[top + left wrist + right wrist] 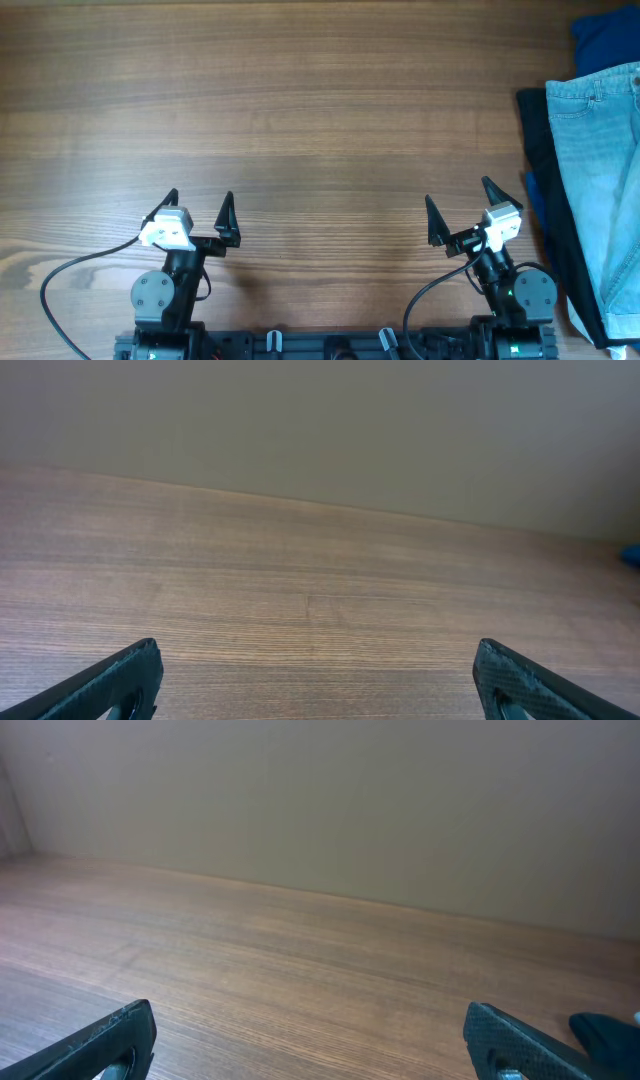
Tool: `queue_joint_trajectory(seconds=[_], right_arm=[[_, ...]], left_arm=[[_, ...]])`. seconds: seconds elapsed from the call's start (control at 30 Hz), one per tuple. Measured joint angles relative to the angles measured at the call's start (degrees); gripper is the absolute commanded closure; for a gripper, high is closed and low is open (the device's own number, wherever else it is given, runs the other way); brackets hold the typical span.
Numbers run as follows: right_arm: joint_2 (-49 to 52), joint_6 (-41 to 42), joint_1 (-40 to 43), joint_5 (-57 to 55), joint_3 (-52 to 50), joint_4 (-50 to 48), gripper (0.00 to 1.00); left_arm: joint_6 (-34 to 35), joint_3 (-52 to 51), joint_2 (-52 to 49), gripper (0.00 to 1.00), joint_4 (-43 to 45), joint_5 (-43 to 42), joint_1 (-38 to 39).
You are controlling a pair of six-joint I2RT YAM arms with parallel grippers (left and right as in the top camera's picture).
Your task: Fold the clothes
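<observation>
The clothes, a pair of light blue faded denim shorts (605,190), lie at the right edge of the overhead view, partly cut off by the frame. My left gripper (199,207) stands open near the front left of the table, far from the shorts, with only bare wood between its fingers (120,678). To the right, my right gripper (460,203) is open too, a short way left of the shorts and not touching them. Nothing sits between its fingertips (515,1040).
A black garment (535,150) lies under the shorts, showing along their left side. A royal blue cloth (605,40) sits in the back right corner. The wooden table (300,110) runs to a plain wall (320,420) at the far edge.
</observation>
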State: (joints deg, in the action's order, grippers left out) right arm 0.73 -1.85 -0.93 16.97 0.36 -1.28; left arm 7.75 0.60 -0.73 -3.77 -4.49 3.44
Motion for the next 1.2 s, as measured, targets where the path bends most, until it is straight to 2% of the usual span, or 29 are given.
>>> queue_joint_trajectory(seconds=[0.3, 0.47, 0.6, 0.73, 0.8, 1.03, 1.2], right_arm=[[2.5, 2.2, 0.0, 0.0, 0.0, 0.0, 0.0], [7.8, 2.4, 0.0, -1.0, 2.0, 0.4, 0.0], [13.7, 2.5, 0.0, -1.9, 7.5, 0.9, 0.0], [21.9, 2.7, 0.0, -2.7, 16.3, 5.5, 0.0], [26.1, 2.8, 0.0, -3.0, 21.4, 11.0, 0.0], [44.0, 3.1, 0.0, -4.2, 42.8, 32.0, 0.0], [52.5, 3.1, 0.0, -4.4, 52.8, 36.0, 0.0]], left_arm=[[2.6, 0.0, -0.2, 0.0, 0.0, 0.0, 0.0], [4.8, 1.1, -2.8, 0.0, -1.7, 0.0, 0.0], [5.3, 5.3, -8.0, 0.0, -3.9, -0.1, 0.0], [5.5, 13.7, -15.9, 0.0, -7.7, -0.1, 0.0], [5.6, 18.4, -20.5, 0.0, -10.4, -0.1, 0.0], [6.0, 38.9, -38.2, 0.0, -29.5, -0.3, 0.0], [6.1, 50.3, -47.6, 0.0, -39.3, -0.5, 0.0]])
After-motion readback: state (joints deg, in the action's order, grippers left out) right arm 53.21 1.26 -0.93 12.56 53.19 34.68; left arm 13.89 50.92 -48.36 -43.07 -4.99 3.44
